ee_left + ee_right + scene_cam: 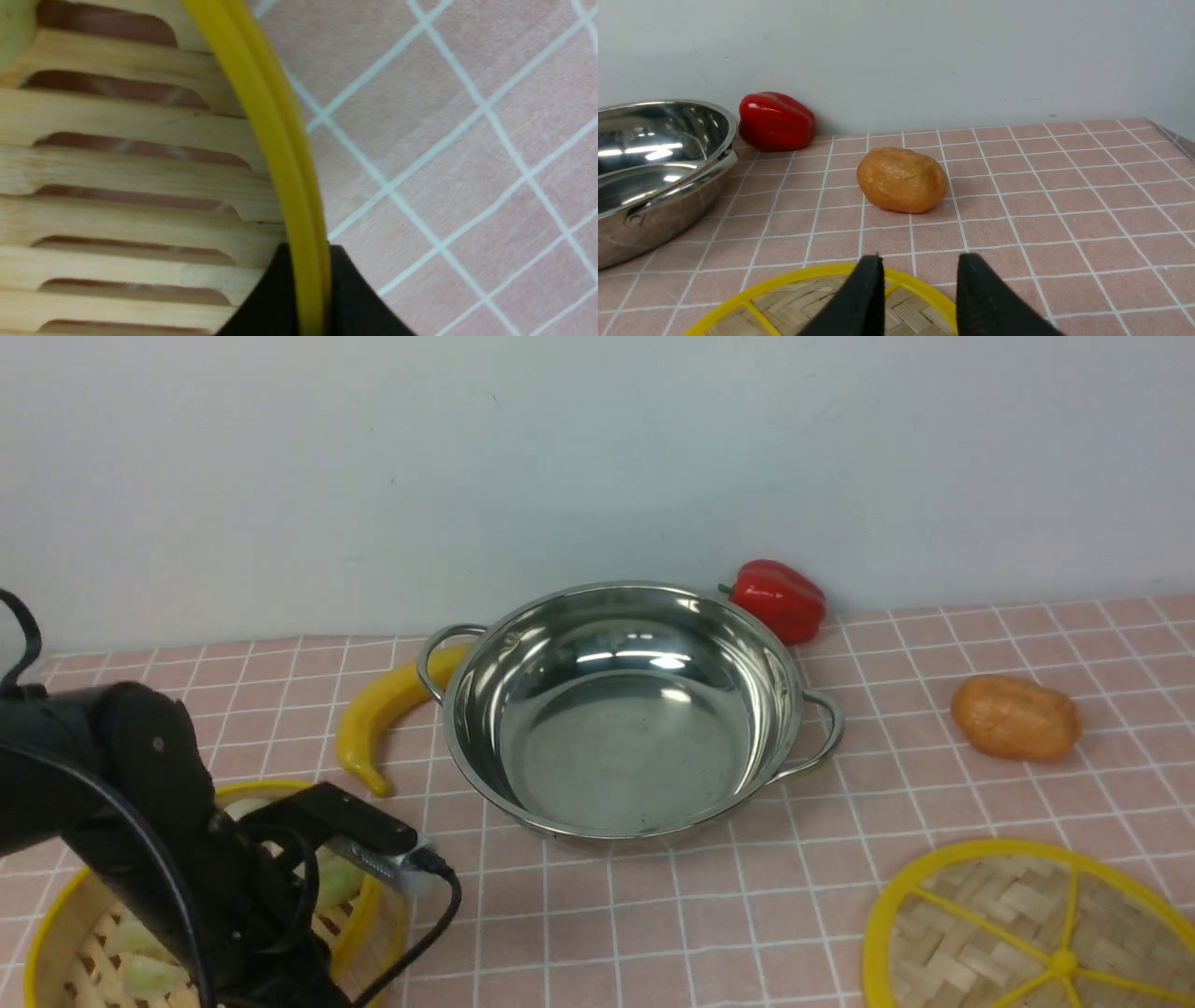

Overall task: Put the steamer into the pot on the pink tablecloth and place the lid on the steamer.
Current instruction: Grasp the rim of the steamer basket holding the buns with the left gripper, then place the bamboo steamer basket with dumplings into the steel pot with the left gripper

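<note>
My left claw (309, 280) pinches the steamer (140, 168) by its rim — a thin edge fit for lifting. The pot (621, 728) stands ahead, empty. My right claw (919, 280) hangs half open over the lid (794, 305), ready.

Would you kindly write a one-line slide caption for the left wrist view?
The left gripper clamps the steamer by its yellow rim, over the pink tablecloth.
</note>
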